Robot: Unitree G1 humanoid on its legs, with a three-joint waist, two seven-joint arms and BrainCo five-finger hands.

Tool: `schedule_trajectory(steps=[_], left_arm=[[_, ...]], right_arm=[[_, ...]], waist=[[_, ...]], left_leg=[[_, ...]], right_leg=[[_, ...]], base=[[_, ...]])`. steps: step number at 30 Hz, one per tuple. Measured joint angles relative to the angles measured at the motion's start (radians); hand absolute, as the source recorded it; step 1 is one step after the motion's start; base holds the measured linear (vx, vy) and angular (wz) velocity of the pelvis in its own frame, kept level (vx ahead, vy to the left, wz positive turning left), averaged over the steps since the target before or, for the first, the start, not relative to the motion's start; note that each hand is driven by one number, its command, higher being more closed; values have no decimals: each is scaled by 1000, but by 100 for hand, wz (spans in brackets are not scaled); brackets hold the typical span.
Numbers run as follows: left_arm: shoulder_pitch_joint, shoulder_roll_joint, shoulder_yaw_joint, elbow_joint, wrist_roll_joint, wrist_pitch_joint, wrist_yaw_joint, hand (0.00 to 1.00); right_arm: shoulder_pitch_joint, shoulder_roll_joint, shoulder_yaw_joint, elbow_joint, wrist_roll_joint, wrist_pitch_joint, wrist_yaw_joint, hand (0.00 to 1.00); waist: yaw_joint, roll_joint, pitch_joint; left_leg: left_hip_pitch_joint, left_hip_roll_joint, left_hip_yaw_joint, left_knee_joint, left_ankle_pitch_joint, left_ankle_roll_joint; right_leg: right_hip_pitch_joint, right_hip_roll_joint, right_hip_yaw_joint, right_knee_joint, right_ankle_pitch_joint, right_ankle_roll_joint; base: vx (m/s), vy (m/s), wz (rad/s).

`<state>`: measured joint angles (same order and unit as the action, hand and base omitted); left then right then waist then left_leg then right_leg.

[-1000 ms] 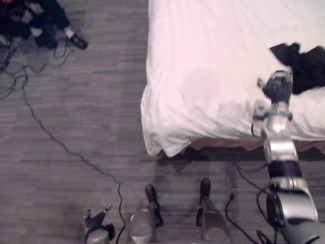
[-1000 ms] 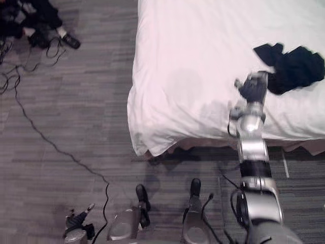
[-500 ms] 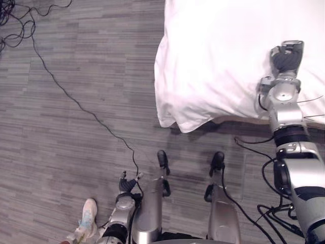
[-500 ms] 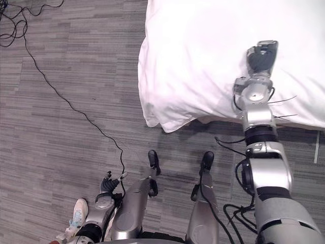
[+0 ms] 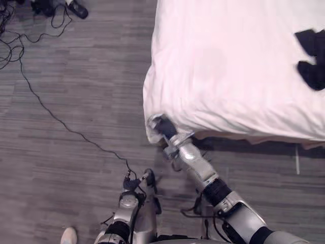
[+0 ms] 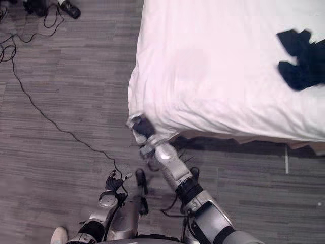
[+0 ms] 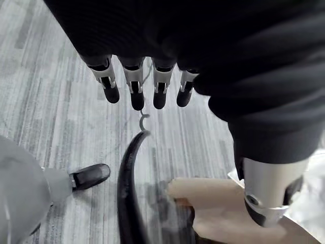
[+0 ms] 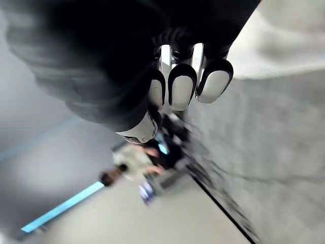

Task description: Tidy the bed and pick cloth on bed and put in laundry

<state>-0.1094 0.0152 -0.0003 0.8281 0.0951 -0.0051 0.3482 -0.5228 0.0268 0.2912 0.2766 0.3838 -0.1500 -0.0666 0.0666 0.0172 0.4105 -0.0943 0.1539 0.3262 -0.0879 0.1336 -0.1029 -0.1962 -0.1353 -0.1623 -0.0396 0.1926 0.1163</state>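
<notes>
A black cloth (image 5: pixel 312 58) lies crumpled on the white bed (image 5: pixel 228 61), far over on its right side, and shows again as the black cloth (image 6: pixel 299 58). My right hand (image 5: pixel 161 126) is at the bed's near left corner, against the hanging white cover, well away from the cloth. In the right wrist view its fingertips (image 8: pixel 182 84) are curled in beside the white cover and hold nothing. Low by the floor hangs my left hand (image 5: pixel 131 184). Its fingers (image 7: pixel 137 89) are relaxed and empty in the left wrist view.
Grey plank floor (image 5: pixel 76 101) spreads to the left of the bed. A person's dark shoe (image 5: pixel 77 9) is at the far upper left among cables. A pale shoe (image 5: pixel 67 235) stands at the lower left.
The camera has shifted. My right hand has left the top of the bed on the right and swung down to the near left corner. The black cloth has moved a little to the right.
</notes>
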Motion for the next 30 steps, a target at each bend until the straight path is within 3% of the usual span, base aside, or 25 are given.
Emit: schedule_trajectory(steps=[4,7,11,15,18,22,25,27,28,30], left_arm=[[13,6,-31,-2,0,-1,-11,0],[14,8,-44,-6,-1,-5,-19,0],[4,9,-81,-4,-6,-24,-19,0],[-47,-12,-118,31,-15,-27,-19,0],[-72,-16,-113,46,-18,-25,-18,0],[-75,-25,-94,32,-25,-24,-17,0],[-77,-43,-67,22,-24,-18,-16,0],[-68,-47,-61,15,-22,2,-16,0],[-38,-47,-27,-7,-21,8,-16,0],[-4,-38,-3,-21,-10,19,-18,0]], right_arm=[[-71,-64,-315,-86,0,-73,-118,100],[-182,-175,-442,-49,0,-99,-203,100],[-270,-323,-471,64,-2,-105,-282,100],[-304,-421,-471,244,-10,-64,-306,100],[-303,-442,-474,262,-42,-79,-307,100],[-238,-445,-494,288,-42,-65,-307,100],[-61,-394,-624,266,-40,-21,-330,100],[132,-298,-709,234,-40,10,-361,100],[285,-203,-730,201,-42,26,-375,100],[432,-124,-739,167,-44,42,-372,100]], waist=[[-29,-4,-2],[-49,25,14],[-48,73,36],[-13,129,61],[5,135,63],[5,134,63],[3,126,65],[-9,114,73],[-41,87,84],[-76,55,79]], left_leg=[[-7,-18,21,-3,0,0],[-56,-24,34,19,1,2],[-140,-12,29,87,-12,15],[-285,17,6,209,-46,19],[-361,51,1,337,-101,19],[-391,89,-17,459,-167,14],[-372,91,-15,457,-169,14],[-308,89,-4,414,-166,9],[-219,80,7,350,-160,0],[-129,65,12,277,-150,-15]], right_leg=[[-27,-15,26,6,6,10],[-94,-24,52,42,10,13],[-166,-25,58,78,7,11],[-286,-21,56,152,-13,14],[-358,-13,71,255,-52,8],[-373,-8,68,351,-110,6],[-348,-10,62,340,-114,8],[-277,-8,51,289,-108,18],[-195,-8,48,242,-107,20],[-119,-9,51,193,-105,21]], base=[[-12,48,-16],[-22,21,-14],[-23,-18,1],[-97,-65,7],[-131,-64,-8],[-98,-32,-2],[-34,-21,1],[80,-15,0],[125,-11,-2],[163,4,-15]])
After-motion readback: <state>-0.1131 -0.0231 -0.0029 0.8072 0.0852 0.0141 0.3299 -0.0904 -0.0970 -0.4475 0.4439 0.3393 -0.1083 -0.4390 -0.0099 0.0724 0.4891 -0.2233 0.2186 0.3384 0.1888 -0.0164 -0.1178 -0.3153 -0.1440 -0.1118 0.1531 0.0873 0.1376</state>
